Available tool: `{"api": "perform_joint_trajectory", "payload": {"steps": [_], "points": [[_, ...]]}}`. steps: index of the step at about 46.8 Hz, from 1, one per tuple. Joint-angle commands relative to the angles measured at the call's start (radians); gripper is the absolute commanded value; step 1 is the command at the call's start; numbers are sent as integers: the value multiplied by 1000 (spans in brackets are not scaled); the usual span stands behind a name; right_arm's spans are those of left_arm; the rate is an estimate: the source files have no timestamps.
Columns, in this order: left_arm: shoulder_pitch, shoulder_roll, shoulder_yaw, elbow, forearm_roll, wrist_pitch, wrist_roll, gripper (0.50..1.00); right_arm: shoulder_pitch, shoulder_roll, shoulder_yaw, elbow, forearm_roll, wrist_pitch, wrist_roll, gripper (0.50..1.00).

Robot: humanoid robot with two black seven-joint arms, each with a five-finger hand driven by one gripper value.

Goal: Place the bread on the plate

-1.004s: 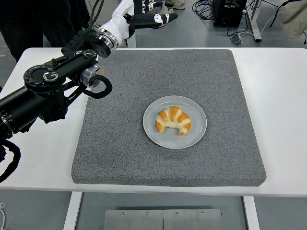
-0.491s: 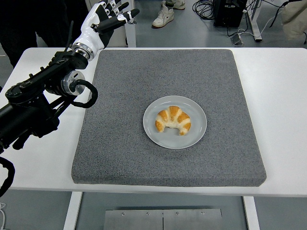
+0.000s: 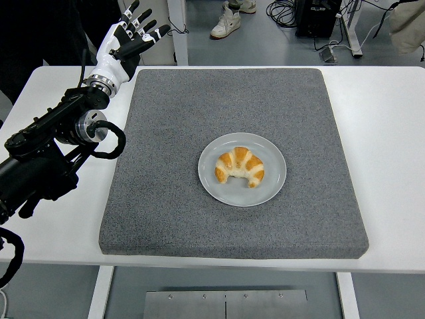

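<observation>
Nothing about the bread [image 3: 240,167] has changed over the last second — the croissant lies in the same spot on the plate [image 3: 273,187], just left of the plate's middle, its curved back toward the top of the frame and its two tips pointing down; what has moved is the left hand [image 3: 123,41], which has drawn back from above the upper edge of the mat to the upper left corner of the frame, beyond the far edge of the white surface [image 3: 388,126]. Its white fingers are spread apart and it holds nothing. By the look of it the task is already met, since the bread rests wholly inside the plate's rim. Should it need shifting, I would judge it light, soft and flaky — easily crushed or shedding crust under a firm pinch, though not slippery. The thick middle of the arc looks the safest place to take hold, with fingers across its width, rather than at the thin tips, which could snap or tear. The plate is a pale grey round one, probably smooth enough to slide if pushed sideways, and it sits near the centre of a square grey mat [image 3: 166,199] that covers most of the surface. The right hand is not in view. Shoes and cables show on the floor at the top edge.
</observation>
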Motion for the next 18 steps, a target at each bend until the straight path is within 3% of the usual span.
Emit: {"api": "perform_joint_trajectory", "payload": {"steps": [1,18], "points": [[16,2,0,0,-7,-11,-26,931,1,0,0,0,0,0,1,1000],[32,-5,0,-1,-9,-12,-36,931,-2,0,-2,0,0,0,1,1000]]}}
